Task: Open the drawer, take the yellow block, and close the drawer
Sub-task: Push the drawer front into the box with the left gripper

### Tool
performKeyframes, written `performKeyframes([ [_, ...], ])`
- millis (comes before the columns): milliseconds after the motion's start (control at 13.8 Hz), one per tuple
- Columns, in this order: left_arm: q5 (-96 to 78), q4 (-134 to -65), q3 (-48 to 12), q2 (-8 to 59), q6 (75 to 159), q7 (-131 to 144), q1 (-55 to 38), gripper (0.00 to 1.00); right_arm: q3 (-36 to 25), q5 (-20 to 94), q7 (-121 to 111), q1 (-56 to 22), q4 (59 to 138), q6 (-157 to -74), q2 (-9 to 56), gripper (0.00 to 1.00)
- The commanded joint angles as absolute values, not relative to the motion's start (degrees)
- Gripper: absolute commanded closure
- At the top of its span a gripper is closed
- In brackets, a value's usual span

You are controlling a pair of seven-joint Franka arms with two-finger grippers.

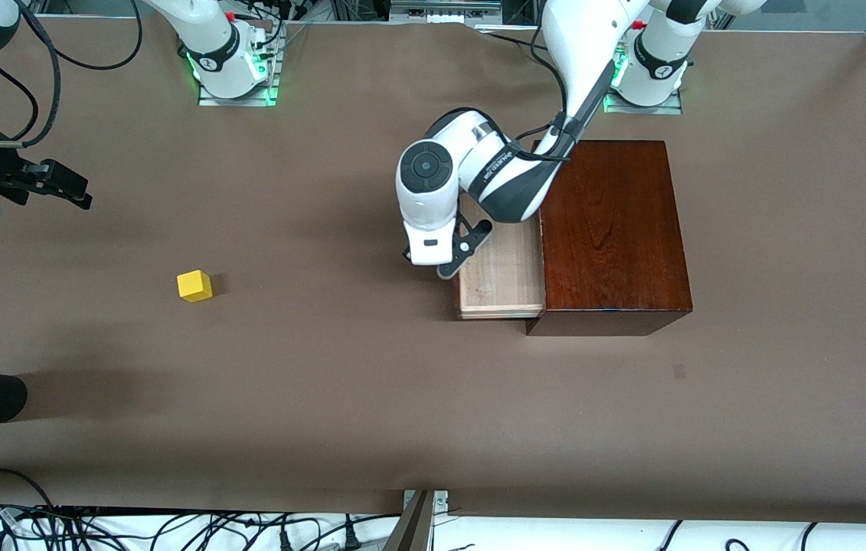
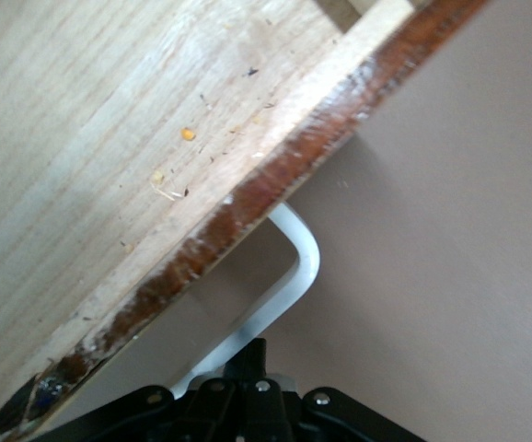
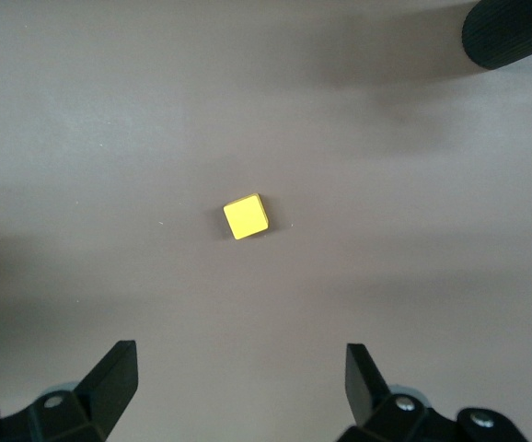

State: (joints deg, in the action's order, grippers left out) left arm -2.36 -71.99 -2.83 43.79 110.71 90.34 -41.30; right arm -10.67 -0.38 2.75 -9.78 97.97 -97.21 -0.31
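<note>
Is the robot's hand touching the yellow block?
Apart. In the right wrist view the right gripper has open fingers with bare table between them and the yellow block.

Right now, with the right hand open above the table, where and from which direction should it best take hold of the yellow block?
Probably straight from above, closing on two opposite side faces. The yellow block is a small plain cube lying flat on the bare table, apart from everything else. It sits turned against the fingers of the open right hand, so turning the wrist first would square the grip.
</note>
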Motion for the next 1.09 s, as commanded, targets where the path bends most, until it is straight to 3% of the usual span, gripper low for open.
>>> performKeyframes([
  [0,-1.4,-73.0,-1.6,40.7,104.4,84.4,-38.9,1.0,-10.2,0.8,2.9,-9.4,96.1,-95.9,-0.2,0.0],
  [582,3.8,-83.1,-1.5,36.0,104.1,72.7,-32.2,1.0,-10.0,0.8,3.0,-9.5,96.0,-95.9,-0.2,0.0],
  [1018,3.7,-85.2,-1.5,33.5,104.1,68.0,-29.1,1.0,-10.1,0.7,3.0,-9.6,96.0,-95.9,-0.1,0.0],
])
